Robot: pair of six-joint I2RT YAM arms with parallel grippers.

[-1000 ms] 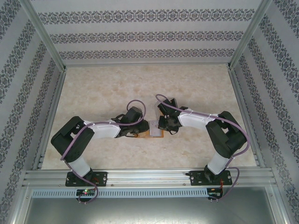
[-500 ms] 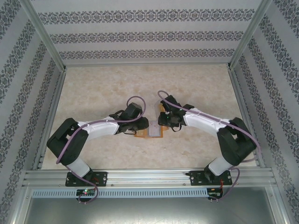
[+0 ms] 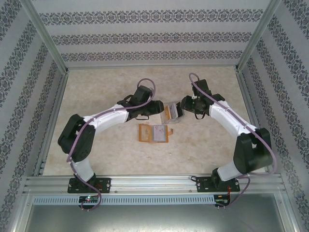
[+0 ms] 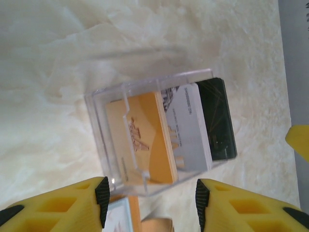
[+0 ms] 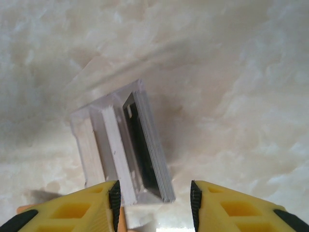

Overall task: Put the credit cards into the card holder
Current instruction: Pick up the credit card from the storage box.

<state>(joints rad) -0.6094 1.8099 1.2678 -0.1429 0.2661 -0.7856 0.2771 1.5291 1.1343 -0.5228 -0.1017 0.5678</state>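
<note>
Both spread, my left end effector (image 4: 150, 200) and right end effector (image 5: 153, 198) flank the clear box (image 4: 104, 140) of credit cards (image 4: 186, 128); card holder (image 3: 153, 133) lies nearer.

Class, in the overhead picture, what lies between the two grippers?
The clear plastic box, with credit cards inside, lies between the left gripper and the right gripper; the top external view shows it.

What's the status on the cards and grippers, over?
Left gripper open, right gripper open, both facing clear box. Credit cards stacked inside it, none gripped. Card holder lies open, apart from box.
</note>
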